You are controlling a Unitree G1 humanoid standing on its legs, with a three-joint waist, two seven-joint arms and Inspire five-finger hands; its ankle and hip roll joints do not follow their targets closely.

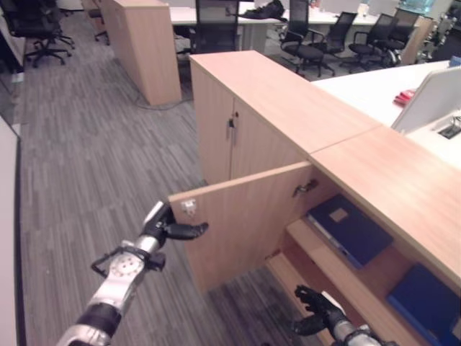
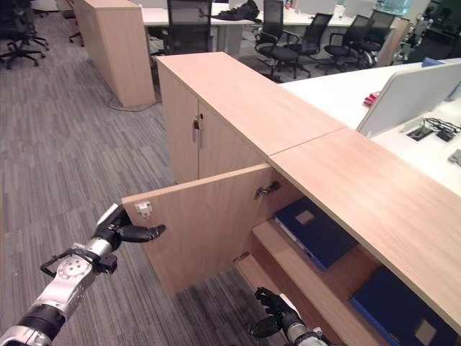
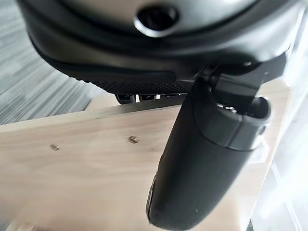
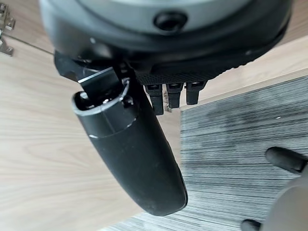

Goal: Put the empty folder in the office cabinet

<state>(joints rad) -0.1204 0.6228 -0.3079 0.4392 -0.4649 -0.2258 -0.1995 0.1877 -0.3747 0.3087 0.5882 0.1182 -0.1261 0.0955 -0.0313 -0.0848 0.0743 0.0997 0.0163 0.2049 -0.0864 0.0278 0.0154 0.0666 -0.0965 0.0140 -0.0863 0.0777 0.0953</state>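
My left hand (image 1: 164, 228) at the open cabinet door (image 1: 238, 220).
Thumb extended, fingers behind the door's edge (grip indiscernible); my right hand (image 1: 317, 310) hangs relaxed, holding nothing.

The light wooden office cabinet (image 1: 288, 108) shows pale, fine grain. Two dark blue flat folders (image 1: 351, 229) lie inside. The grey carpet floor (image 1: 94, 158) carries thin dark stripes

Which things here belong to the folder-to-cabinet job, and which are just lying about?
Job:
cabinet door, open, left hand at its edge
blue folder on the cabinet shelf
right hand, low by the cabinet

Lying about:
office chairs
closed cabinet
white desk
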